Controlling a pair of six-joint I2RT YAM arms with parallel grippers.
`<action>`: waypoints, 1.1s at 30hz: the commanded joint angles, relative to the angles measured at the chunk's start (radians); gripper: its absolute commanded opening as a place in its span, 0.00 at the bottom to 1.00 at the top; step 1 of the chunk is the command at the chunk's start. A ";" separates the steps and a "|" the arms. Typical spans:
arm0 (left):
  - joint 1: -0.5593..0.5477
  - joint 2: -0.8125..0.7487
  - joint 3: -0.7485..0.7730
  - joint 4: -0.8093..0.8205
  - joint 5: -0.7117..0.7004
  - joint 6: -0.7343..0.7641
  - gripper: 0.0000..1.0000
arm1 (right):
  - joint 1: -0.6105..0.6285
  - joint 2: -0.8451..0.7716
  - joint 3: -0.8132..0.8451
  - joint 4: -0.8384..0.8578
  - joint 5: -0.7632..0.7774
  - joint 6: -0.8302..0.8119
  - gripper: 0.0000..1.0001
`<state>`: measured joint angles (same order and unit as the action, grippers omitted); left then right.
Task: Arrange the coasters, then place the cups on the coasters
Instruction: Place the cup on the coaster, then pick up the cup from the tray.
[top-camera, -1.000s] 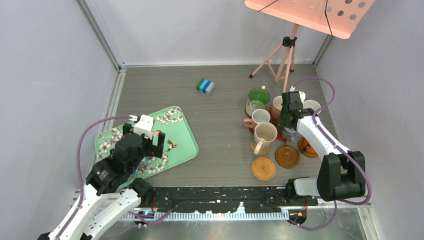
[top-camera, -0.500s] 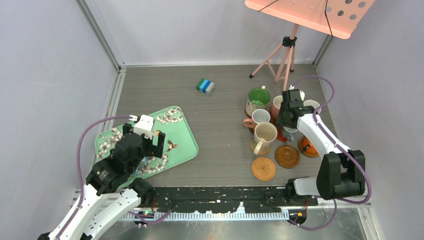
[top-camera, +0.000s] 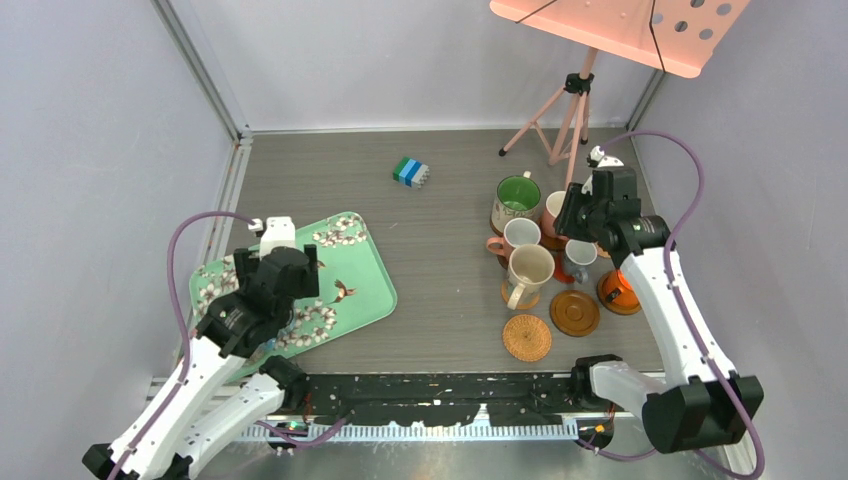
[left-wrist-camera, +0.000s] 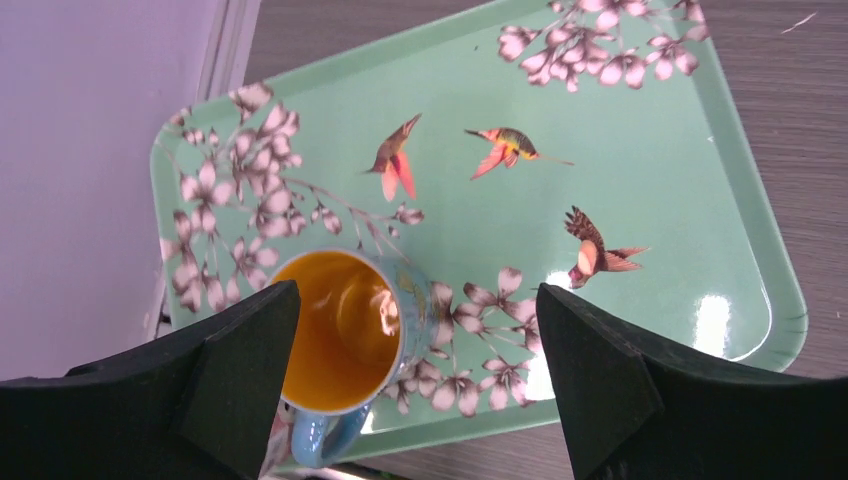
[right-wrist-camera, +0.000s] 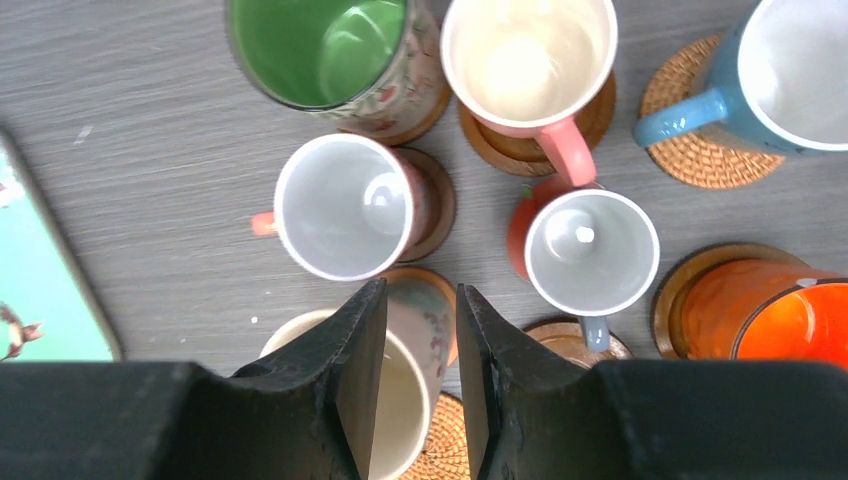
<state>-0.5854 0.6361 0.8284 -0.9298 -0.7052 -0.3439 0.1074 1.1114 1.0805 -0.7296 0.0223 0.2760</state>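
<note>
A light blue cup with a yellow inside (left-wrist-camera: 340, 345) stands on the mint-green floral tray (left-wrist-camera: 650, 150). My left gripper (left-wrist-camera: 415, 385) hangs open above it, the cup close to the left finger. On the right, several cups stand on coasters: green-inside (right-wrist-camera: 335, 50), pink (right-wrist-camera: 528, 60), white-and-blue (right-wrist-camera: 795, 75), a small white one (right-wrist-camera: 345, 205), a small light-blue one (right-wrist-camera: 592, 250), orange (right-wrist-camera: 775, 320) and cream (right-wrist-camera: 400, 400). My right gripper (right-wrist-camera: 420, 370) hovers high over them, narrowly open and holding nothing. A wicker coaster (top-camera: 527, 337) and a dark brown coaster (top-camera: 574, 312) lie bare.
A blue-green toy block (top-camera: 411, 172) lies at the back middle. A pink music stand (top-camera: 575, 110) rises behind the cups. Grey walls close in both sides, and the tray (top-camera: 360, 290) fills the front left.
The right gripper opened off the small light-blue cup and rose up and back. The left arm shifted over the tray, its jaws narrowing slightly.
</note>
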 joint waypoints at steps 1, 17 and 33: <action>0.052 0.035 0.027 -0.033 -0.039 -0.289 0.86 | -0.002 -0.089 0.036 0.027 -0.126 -0.039 0.39; 0.257 0.199 -0.085 -0.006 0.093 -0.521 0.64 | -0.002 -0.114 0.006 0.068 -0.172 -0.064 0.38; 0.308 0.191 -0.074 0.068 0.251 -0.350 0.00 | -0.002 -0.121 -0.017 0.089 -0.200 -0.055 0.38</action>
<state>-0.2790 0.8585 0.7044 -0.9180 -0.5205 -0.8001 0.1074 1.0138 1.0653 -0.6868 -0.1581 0.2226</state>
